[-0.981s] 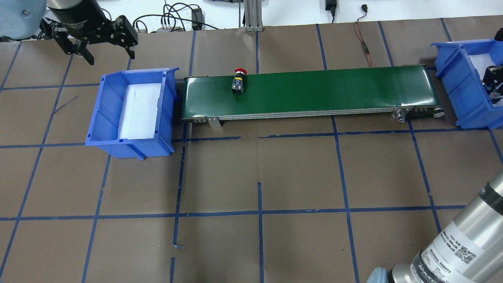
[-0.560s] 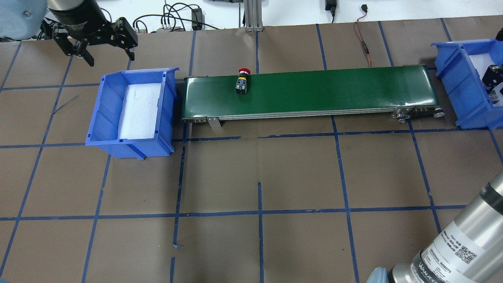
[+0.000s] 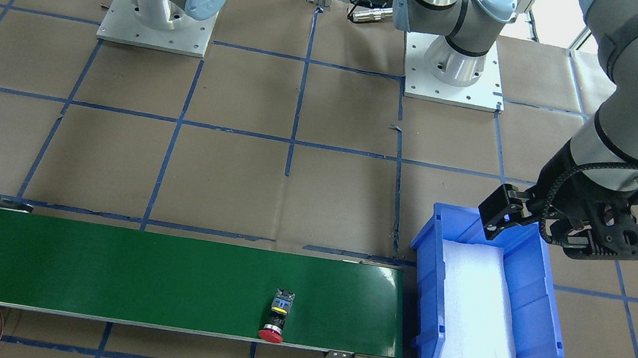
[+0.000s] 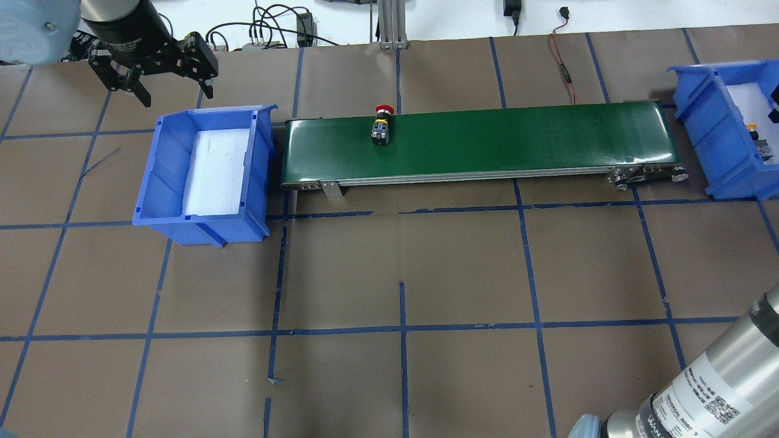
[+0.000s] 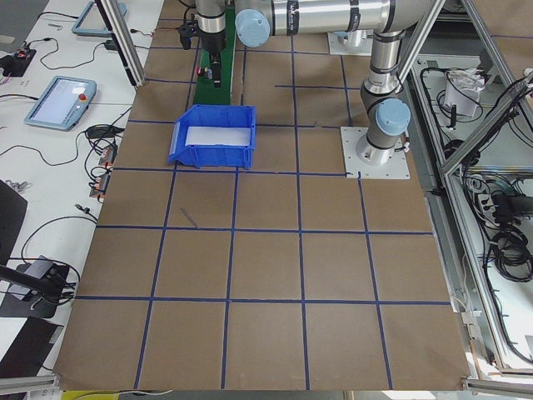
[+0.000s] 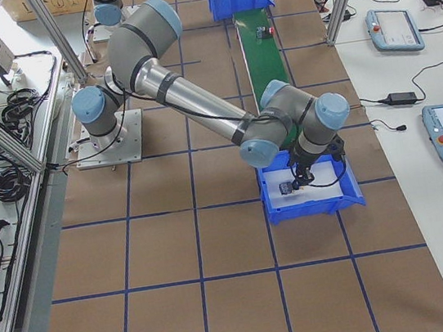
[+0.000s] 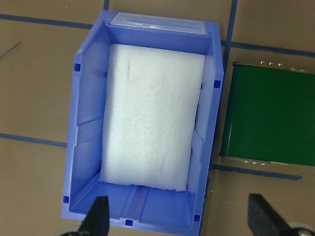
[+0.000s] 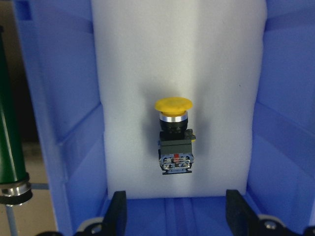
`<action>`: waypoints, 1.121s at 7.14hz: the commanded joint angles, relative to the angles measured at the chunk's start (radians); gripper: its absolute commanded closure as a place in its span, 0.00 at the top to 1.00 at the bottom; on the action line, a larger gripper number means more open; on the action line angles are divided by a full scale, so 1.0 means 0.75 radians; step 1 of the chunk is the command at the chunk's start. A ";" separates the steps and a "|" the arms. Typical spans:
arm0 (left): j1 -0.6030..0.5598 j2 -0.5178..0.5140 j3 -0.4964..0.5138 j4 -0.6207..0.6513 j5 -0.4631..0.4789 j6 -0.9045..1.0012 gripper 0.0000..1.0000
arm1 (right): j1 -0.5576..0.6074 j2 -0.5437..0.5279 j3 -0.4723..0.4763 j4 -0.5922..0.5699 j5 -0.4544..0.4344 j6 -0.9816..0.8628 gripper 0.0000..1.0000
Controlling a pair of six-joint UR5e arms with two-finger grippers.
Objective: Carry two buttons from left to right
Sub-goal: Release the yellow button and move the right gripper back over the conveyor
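I see the red button (image 4: 381,128) lying on the belt (image 4: 517,140), cap overhanging its far edge. Yellow button (image 8: 174,137) sits mid-foam in the right bin (image 8: 54,98), clear of the walls. Right gripper (image 8: 178,211) is spread above it. Left gripper (image 4: 178,96) is spread too, holding nothing, beyond the left bin (image 4: 152,176) rim.

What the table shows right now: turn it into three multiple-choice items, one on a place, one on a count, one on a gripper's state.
1. Where is the red-capped button?
A) on the green belt
B) in a blue bin
C) in a gripper

2. How many buttons lie in the left bin?
A) two
B) none
C) one

3. How is the right gripper?
A) shut on a button
B) shut, empty
C) open

Key:
1 A: it lies on the belt, touched by no gripper.
2 B: only white foam shows inside.
3 C: its fingers stand apart, and the yellow-capped button lies free beyond them.
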 commanded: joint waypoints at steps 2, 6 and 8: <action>-0.003 0.000 -0.018 0.002 -0.004 -0.002 1.00 | 0.167 -0.117 0.000 0.016 0.058 -0.004 0.75; -0.005 0.006 -0.022 0.000 -0.008 0.001 1.00 | 0.476 -0.183 0.020 0.005 0.092 0.251 0.69; -0.005 0.006 -0.022 0.000 -0.008 0.001 1.00 | 0.640 -0.185 0.071 -0.023 0.101 0.594 0.70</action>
